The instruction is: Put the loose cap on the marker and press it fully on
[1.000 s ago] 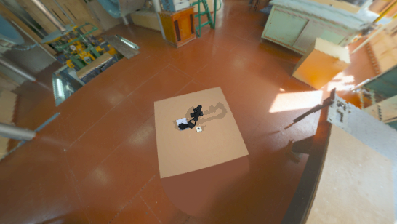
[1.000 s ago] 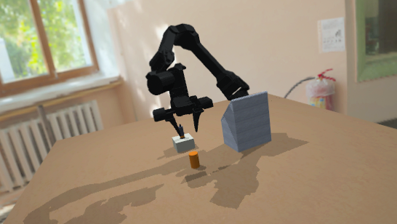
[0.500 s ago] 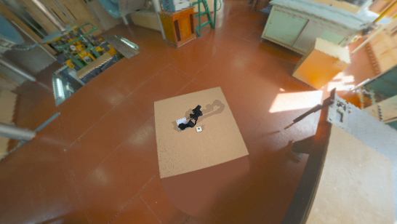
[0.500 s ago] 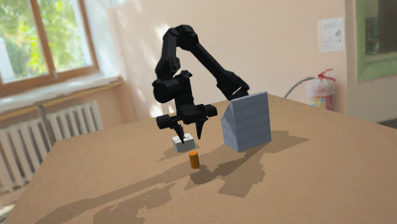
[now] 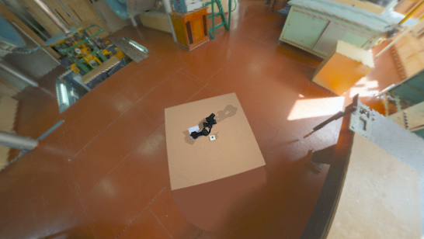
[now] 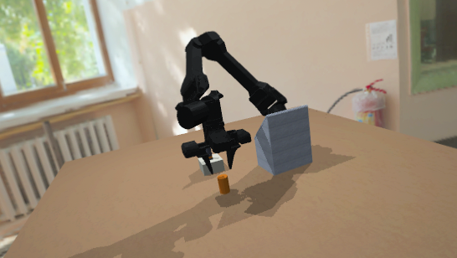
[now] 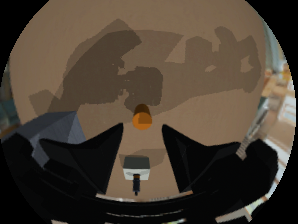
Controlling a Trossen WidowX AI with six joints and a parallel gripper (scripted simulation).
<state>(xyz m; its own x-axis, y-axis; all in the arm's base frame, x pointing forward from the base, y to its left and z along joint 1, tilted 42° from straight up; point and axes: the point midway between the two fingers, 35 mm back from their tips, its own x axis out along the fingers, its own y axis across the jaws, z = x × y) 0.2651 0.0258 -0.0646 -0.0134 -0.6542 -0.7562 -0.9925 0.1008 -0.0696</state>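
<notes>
The orange cap (image 6: 224, 184) (image 7: 142, 120) stands upright on the table in front of the holder block. The pale holder block (image 5: 210, 139) (image 6: 218, 164) (image 7: 143, 163) holds the dark marker (image 7: 136, 184) upright; in the exterior view the marker is mostly hidden behind my gripper. My gripper (image 6: 221, 170) (image 7: 143, 127) is open and empty, fingers pointing down. Its tips are above the cap's top in the exterior view. In the wrist view the cap shows centred between the tips, just past them. The exact gap to the cap is hard to tell.
A grey-blue box with a slanted side (image 5: 193, 128) (image 6: 290, 140) (image 7: 57, 131) stands by the arm's base, to the right of the holder block in the exterior view. The arm arches above the tan table (image 5: 217, 163) (image 6: 377, 188). Its shadow falls across the table around the cap.
</notes>
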